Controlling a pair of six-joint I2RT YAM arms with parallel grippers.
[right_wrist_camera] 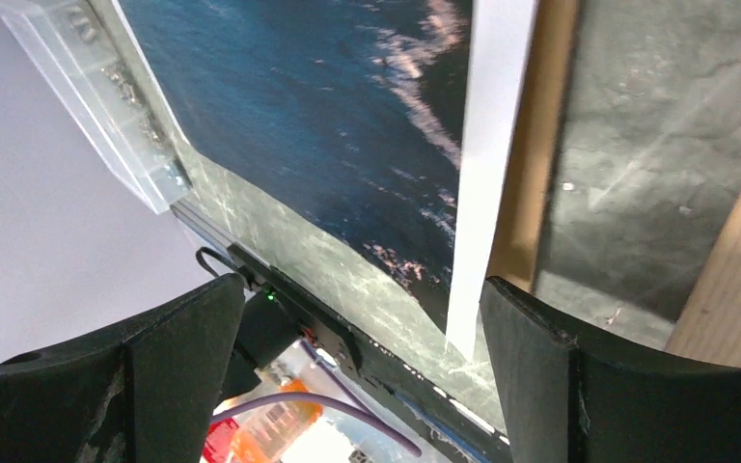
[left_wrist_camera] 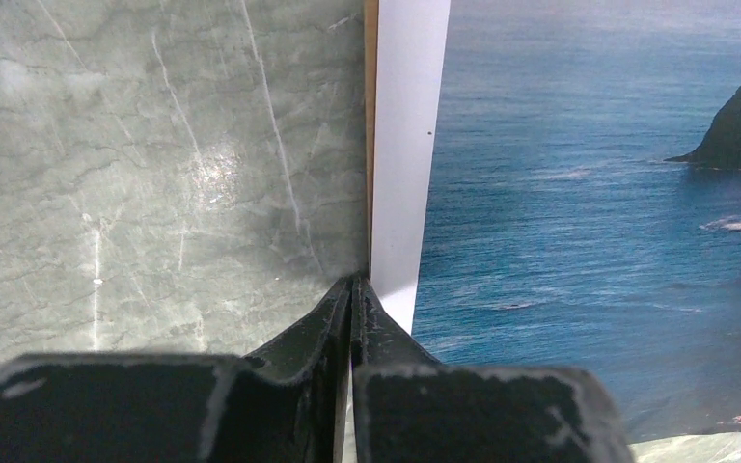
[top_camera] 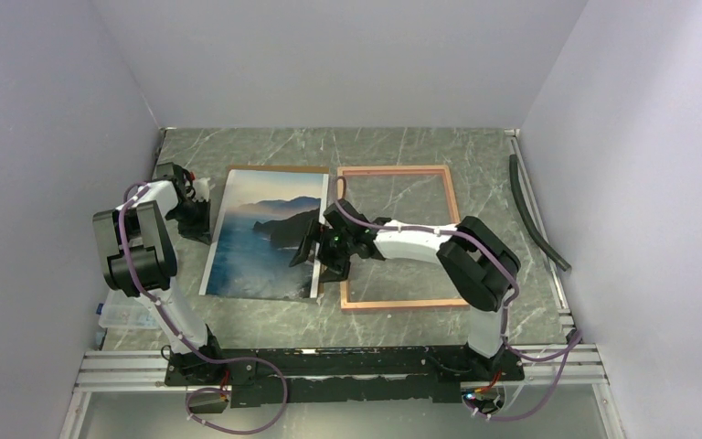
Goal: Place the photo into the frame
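The photo (top_camera: 254,249), a blue coast print with a white margin, lies face up on a brown backing board (top_camera: 279,168) left of centre. The frame (top_camera: 393,170), a thin pinkish rectangle, lies flat just to its right. My left gripper (top_camera: 199,203) sits at the photo's left edge. In the left wrist view its jaws (left_wrist_camera: 359,285) are pressed together, and the photo's white margin (left_wrist_camera: 405,145) runs into the seam. My right gripper (top_camera: 315,254) hovers open over the photo's near right corner (right_wrist_camera: 458,342). Nothing sits between its wide-spread fingers (right_wrist_camera: 560,367).
A clear plastic box (top_camera: 121,315) lies at the near left by the left arm's base. A black hose (top_camera: 535,215) runs along the right wall. A metal rail (top_camera: 329,361) borders the near table edge. The walls stand close on three sides.
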